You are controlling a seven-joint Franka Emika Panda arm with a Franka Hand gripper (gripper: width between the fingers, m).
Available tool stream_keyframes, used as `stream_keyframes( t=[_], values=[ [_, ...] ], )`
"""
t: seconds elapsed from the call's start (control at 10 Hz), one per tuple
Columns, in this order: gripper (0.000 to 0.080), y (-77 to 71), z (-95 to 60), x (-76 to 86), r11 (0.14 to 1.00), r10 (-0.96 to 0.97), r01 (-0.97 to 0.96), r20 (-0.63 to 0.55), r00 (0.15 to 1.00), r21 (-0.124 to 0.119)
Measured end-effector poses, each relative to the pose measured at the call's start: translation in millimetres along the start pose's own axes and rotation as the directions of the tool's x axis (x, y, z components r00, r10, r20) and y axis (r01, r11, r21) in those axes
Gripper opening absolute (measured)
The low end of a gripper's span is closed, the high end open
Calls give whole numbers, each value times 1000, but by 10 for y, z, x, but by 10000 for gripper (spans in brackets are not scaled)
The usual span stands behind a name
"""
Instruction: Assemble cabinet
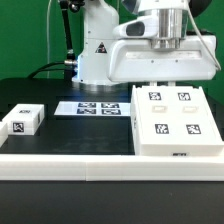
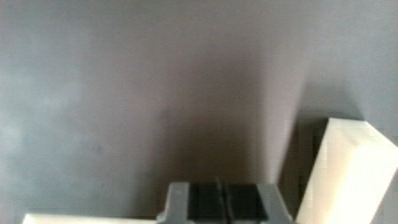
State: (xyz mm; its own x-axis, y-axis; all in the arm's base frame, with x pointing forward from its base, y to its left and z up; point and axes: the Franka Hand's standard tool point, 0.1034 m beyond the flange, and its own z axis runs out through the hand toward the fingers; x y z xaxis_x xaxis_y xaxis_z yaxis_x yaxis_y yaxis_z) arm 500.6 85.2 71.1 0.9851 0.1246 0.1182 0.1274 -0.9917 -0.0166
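The cabinet [image 1: 171,120], a large white box with several tagged panels on its upper face, lies on the dark table at the exterior view's right. My gripper [image 1: 162,66] hangs just behind the cabinet's far edge without touching it. In the wrist view the gripper [image 2: 224,190] has its two fingers pressed together, with nothing between them. The pale edge of a white piece [image 2: 347,170], probably the cabinet, stands beside the fingers over the dark table.
A small white tagged block [image 1: 22,120] sits at the exterior view's left. The marker board [image 1: 97,107] lies flat by the robot's base. A long white border rail [image 1: 70,160] runs along the table's front and left edges.
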Motion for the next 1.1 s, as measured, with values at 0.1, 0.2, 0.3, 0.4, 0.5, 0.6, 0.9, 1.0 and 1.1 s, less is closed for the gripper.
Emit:
stream_keyframes(
  t=[0.1,0.2,0.3,0.4,0.5,0.6,0.9,1.0,1.1],
  values=[
    [2,-4,18,-15,1000,-1,1,0,1000,0],
    [2,-4,34,-27,1000,-1,1,3,1000,-1],
    [2,-4,34,-27,1000,-1,1,3,1000,-1],
    [2,0,49,-29,1000,-2,2,0,1000,-2],
    [2,7,89,-47,1000,-3,3,-7,1000,-4],
    [2,-4,48,-32,1000,-4,4,7,1000,-1],
    [2,-20,-178,164,1000,-3,3,46,999,8],
    [2,-23,-206,202,1000,-2,1,61,998,10],
    [2,-21,-184,178,1000,-2,1,64,998,10]
  ],
)
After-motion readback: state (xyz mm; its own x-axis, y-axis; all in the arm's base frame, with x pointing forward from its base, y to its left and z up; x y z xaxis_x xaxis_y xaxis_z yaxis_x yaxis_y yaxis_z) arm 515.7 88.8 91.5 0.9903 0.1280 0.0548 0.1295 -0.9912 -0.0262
